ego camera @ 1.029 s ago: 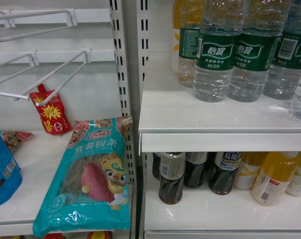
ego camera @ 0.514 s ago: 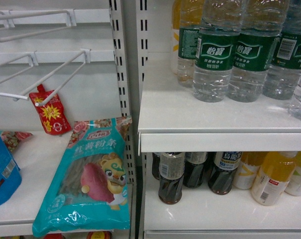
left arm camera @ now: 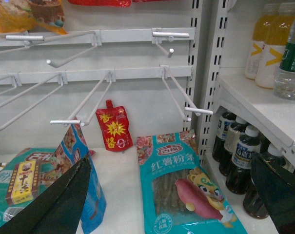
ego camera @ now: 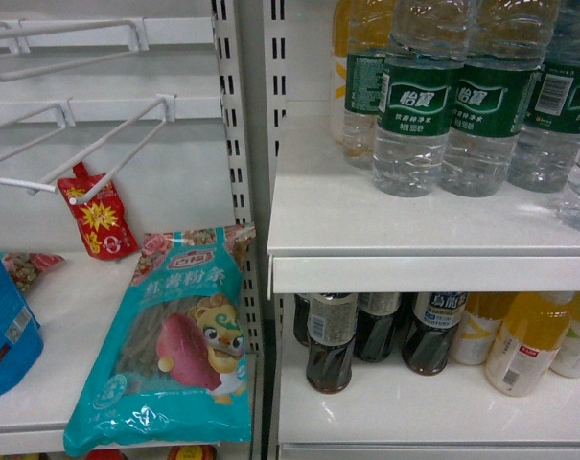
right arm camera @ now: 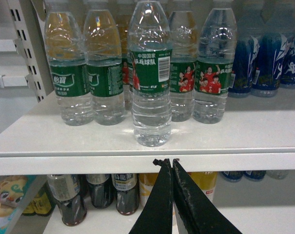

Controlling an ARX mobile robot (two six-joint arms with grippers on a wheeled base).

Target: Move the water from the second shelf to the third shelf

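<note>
Several clear water bottles [ego camera: 412, 105] with dark green labels stand on the upper white shelf [ego camera: 405, 273] at the right of the head view. In the right wrist view one water bottle [right arm camera: 149, 83] stands in front of the others, near the shelf's front edge [right arm camera: 88, 163]. My right gripper [right arm camera: 167, 162] is shut with nothing in it. Its tips sit just before that edge, below the front bottle and a little to its right. My left gripper [left arm camera: 170, 160] is open wide over the left bay and holds nothing. Neither gripper shows in the head view.
Below the water, a shelf [ego camera: 414, 407] holds dark drink bottles [ego camera: 330, 340] and yellow drink bottles [ego camera: 527, 343]. Blue bottles [right arm camera: 264, 58] stand right of the water. The left bay has a teal noodle packet [ego camera: 174, 335], a red sauce pouch [ego camera: 98, 222], blue packets and white wire hooks [ego camera: 88, 153].
</note>
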